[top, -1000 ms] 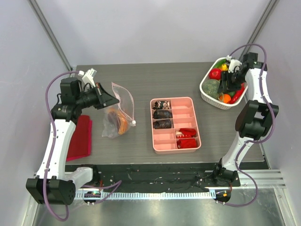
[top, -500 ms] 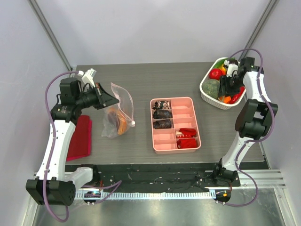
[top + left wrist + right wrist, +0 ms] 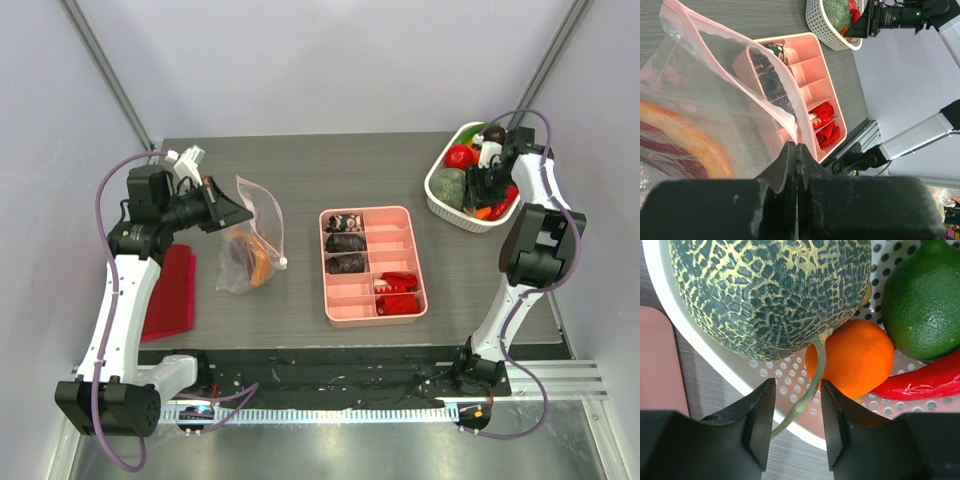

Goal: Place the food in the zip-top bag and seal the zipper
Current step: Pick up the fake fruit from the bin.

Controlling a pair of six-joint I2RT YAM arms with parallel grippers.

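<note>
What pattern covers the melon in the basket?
The melon is dark green with pale netting, clearest in the right wrist view.

The left arm (image 3: 118, 300) and right arm (image 3: 512, 300) are built of white link shells joined by black cylindrical housings, and each carries 1 purple cable (image 3: 100, 205) looping from base to wrist. The left claw (image 3: 796, 150) has 2 flat matte-black fingers with scuffed edges. The right claw (image 3: 796, 390) has 2 black wedge-shaped fingers.

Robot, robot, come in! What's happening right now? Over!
Left tool shut on zip-top bag edge. Right tool open at basket, jaws astride melon stem, nothing gripped. Pink tray sits between basket and bag.
</note>
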